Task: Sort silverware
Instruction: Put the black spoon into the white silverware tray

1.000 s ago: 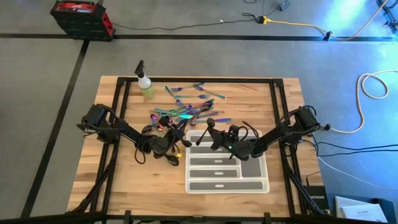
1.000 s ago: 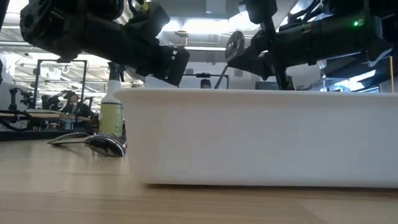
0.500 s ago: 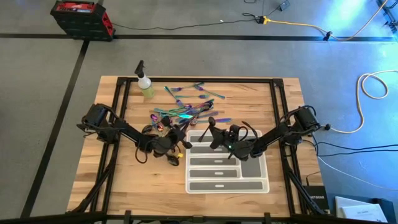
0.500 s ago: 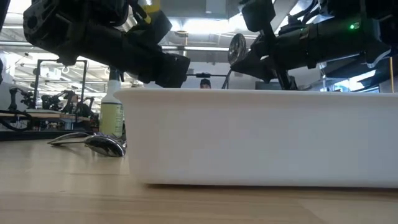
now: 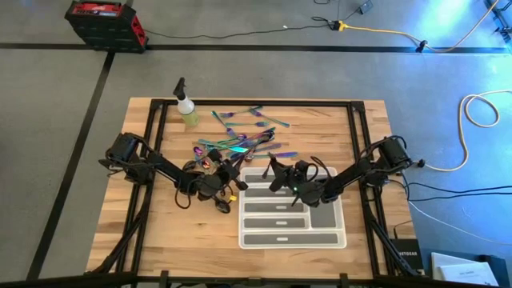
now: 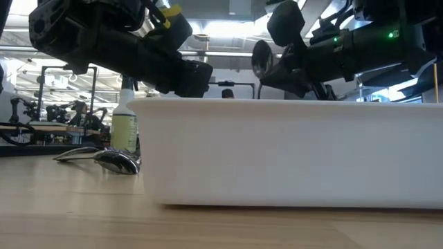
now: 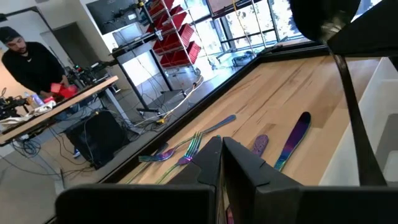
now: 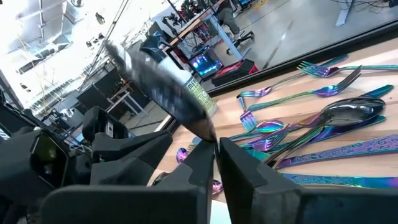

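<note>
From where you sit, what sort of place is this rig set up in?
Most likely a robotics lab or workshop. The wooden table stands on a grey floor crossed by loose cables, with other workbenches and red storage racks behind, and a person working there.

The right gripper (image 8: pixel 214 152) pinches the handle of a dark spoon (image 8: pixel 163 87), its blurred bowl rising toward ten o'clock. At three o'clock, iridescent forks and spoons (image 8: pixel 311 118) lie heaped on the wooden table (image 8: pixel 367 62).
</note>
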`<action>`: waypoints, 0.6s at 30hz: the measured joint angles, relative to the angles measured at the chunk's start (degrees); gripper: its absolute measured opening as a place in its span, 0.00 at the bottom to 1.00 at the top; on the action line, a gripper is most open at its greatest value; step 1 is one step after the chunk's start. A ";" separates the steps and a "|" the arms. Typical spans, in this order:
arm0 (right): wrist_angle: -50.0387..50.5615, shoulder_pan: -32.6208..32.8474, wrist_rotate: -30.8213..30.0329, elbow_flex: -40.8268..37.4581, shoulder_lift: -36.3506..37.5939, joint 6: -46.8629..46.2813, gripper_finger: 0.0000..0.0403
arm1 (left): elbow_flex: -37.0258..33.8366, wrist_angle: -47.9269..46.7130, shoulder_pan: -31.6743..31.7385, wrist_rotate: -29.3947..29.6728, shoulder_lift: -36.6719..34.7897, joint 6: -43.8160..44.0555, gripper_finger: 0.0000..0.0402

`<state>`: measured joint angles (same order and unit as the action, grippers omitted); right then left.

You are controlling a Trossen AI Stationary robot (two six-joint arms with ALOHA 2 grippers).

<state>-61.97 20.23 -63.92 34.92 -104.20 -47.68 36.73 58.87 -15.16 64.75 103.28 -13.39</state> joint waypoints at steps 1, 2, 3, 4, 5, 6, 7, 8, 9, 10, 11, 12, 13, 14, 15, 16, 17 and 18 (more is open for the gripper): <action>0.53 -0.02 -0.02 0.00 0.00 0.00 0.04 | 0.00 0.00 0.00 -0.04 0.00 0.08 0.00; 1.01 -0.06 0.00 0.00 0.00 0.02 0.05 | 0.00 0.00 0.00 -0.05 0.00 0.09 0.00; 1.51 -0.13 0.00 0.00 0.00 0.02 0.06 | 0.00 0.00 0.00 -0.05 0.00 0.09 0.00; 2.02 -0.24 -0.02 0.00 0.00 -0.03 0.06 | 0.00 0.04 0.00 -0.05 0.00 0.09 0.00; 2.39 -0.41 0.00 0.00 0.00 -0.06 0.07 | 0.00 0.04 0.00 -0.06 0.00 0.07 0.00; 2.91 -0.39 0.02 0.00 0.00 -0.07 0.08 | 0.00 0.03 0.00 -0.06 0.00 0.07 0.00; 3.31 -0.39 0.04 0.00 0.00 -0.08 0.08 | 0.00 0.04 0.00 -0.05 0.00 0.07 0.00; 3.57 -0.39 0.04 0.00 0.00 -0.09 0.09 | 0.02 0.04 0.00 -0.06 0.00 0.06 0.00; 3.78 -0.39 0.05 0.00 0.00 -0.09 0.09 | 0.02 0.04 0.00 -0.05 0.00 0.02 0.00; 4.04 -0.39 0.05 0.00 0.00 -0.09 0.09 | 0.02 0.04 0.00 -0.07 0.00 0.02 0.00; 4.30 -0.39 0.11 0.00 0.00 -0.11 0.09 | 0.02 0.04 0.00 -0.07 0.00 -0.02 0.00; 4.50 -0.39 0.36 0.00 0.00 -0.13 0.09 | 0.02 0.04 0.00 -0.07 0.00 -0.02 0.00; 4.76 -0.37 0.87 0.00 0.00 -0.15 0.09 | 0.02 0.04 0.00 -0.07 0.00 -0.02 0.00; 5.20 -0.39 1.70 0.00 0.00 -0.15 0.09 | 0.02 0.04 0.00 -0.07 0.00 -0.04 0.00; 5.58 -0.39 2.44 0.00 0.00 -0.13 0.09 | 0.02 0.04 0.00 -0.07 0.00 -0.04 0.00; 6.11 -0.37 2.89 0.00 0.00 -0.07 0.09 | 0.02 0.04 0.00 -0.07 0.02 -0.04 0.00; 6.62 -0.37 3.28 0.00 0.00 0.01 0.09 | 0.02 0.04 0.00 -0.07 0.02 -0.17 0.00; 7.09 -0.37 3.54 0.00 0.00 0.28 0.09 | 0.02 0.03 0.00 -0.07 0.02 -0.55 0.00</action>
<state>-54.88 19.86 -60.38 34.92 -104.20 -47.40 36.75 58.90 -15.16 64.69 103.31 -13.94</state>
